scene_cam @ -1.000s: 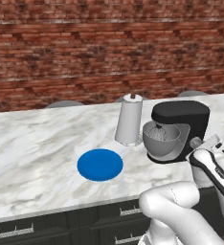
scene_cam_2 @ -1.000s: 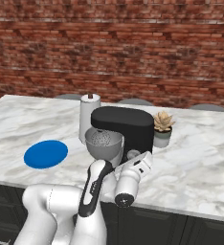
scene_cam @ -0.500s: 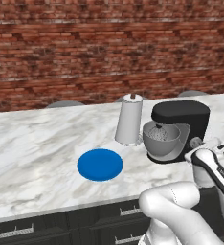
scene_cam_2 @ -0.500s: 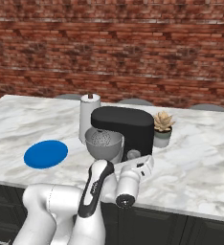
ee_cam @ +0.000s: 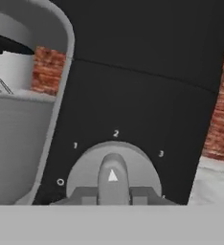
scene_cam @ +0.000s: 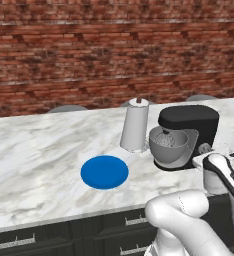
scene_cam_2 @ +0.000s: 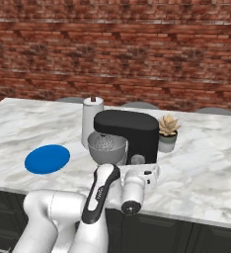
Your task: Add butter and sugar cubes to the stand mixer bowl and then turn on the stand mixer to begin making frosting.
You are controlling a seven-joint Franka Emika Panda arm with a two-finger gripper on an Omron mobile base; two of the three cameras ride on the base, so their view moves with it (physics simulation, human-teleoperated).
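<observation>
Tool point(scene_cam_2: 146, 174) now pressed up to boxy black stand mixer point(scene_cam_2: 130, 132); jaws narrowed around silver round knob point(ee_cam: 113, 179), gripping it; switch-on step under way, knob at 2.

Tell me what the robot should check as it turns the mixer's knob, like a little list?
1. Gripper lined up on the silver knob: ok, the knob sits right at the hand in the hand view.
2. Jaws closed on the knob: cannot tell; the fingertips are hidden.
3. Knob's setting: 2; marks 0 to 3 ring it.
4. Stand mixer bowl in place under the head: ok.
5. Butter and sugar in the bowl: cannot tell.
6. Blue plate emptied: ok, nothing is on it.
</observation>
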